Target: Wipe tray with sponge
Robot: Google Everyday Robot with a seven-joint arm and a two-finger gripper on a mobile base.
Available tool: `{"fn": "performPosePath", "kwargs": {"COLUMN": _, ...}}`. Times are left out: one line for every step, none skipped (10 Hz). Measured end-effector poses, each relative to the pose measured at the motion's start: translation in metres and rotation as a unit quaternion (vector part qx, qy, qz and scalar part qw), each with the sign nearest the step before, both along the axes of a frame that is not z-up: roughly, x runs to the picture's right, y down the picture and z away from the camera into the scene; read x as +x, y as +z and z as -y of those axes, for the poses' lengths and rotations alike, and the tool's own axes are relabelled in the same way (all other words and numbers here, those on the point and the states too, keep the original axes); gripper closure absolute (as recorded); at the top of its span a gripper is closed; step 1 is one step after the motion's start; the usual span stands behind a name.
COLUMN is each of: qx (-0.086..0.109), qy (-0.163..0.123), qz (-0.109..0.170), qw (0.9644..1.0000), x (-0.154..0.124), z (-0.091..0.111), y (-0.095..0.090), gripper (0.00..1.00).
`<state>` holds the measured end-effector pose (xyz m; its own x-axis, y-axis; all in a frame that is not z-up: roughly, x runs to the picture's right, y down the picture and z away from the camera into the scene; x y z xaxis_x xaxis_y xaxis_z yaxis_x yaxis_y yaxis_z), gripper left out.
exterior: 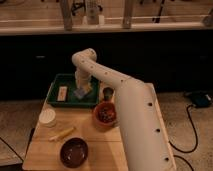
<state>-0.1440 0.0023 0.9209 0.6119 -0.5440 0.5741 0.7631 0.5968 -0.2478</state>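
Observation:
The dark green tray (pixel 60 102) lies at the far left of the wooden table. A light blue sponge (pixel 80 93) is held above the tray near its middle. My gripper (pixel 82 88) reaches down over the tray, shut on the sponge, at the end of the white arm (pixel 115 82) that bends in from the right. A tan oblong block with a pale centre (pixel 62 92) lies in the tray's left half, apart from the sponge.
A reddish bowl (pixel 105 114) with dark contents stands right of the tray, a small dark cup (pixel 108 92) behind it. A white lidded container (pixel 47 117), a pale yellow stick (pixel 62 133) and a dark brown bowl (pixel 74 151) sit nearer the front.

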Motion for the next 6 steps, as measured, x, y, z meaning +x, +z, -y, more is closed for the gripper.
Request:
{"fn": "performPosePath", "kwargs": {"qx": -0.007, "qy": -0.002, "qz": 0.001, "qw": 1.0000, "x": 0.000, "z": -0.004, "y": 0.004, "gripper": 1.00}}
{"fn": "performPosePath", "kwargs": {"qx": -0.015, "qy": -0.004, "qz": 0.000, "qw": 0.9999, "x": 0.001, "z": -0.009, "y": 0.007, "gripper": 1.00}}
{"fn": "performPosePath", "kwargs": {"qx": -0.019, "qy": -0.004, "qz": 0.000, "qw": 0.9998, "x": 0.001, "z": -0.012, "y": 0.010, "gripper": 1.00}}
{"fn": "performPosePath", "kwargs": {"qx": -0.023, "qy": -0.005, "qz": 0.000, "qw": 0.9997, "x": 0.001, "z": -0.014, "y": 0.011, "gripper": 1.00}}
{"fn": "performPosePath", "kwargs": {"qx": -0.027, "qy": -0.002, "qz": 0.001, "qw": 0.9996, "x": 0.002, "z": -0.016, "y": 0.012, "gripper": 1.00}}
{"fn": "performPosePath", "kwargs": {"qx": -0.030, "qy": 0.001, "qz": 0.001, "qw": 0.9995, "x": 0.005, "z": -0.016, "y": 0.013, "gripper": 1.00}}
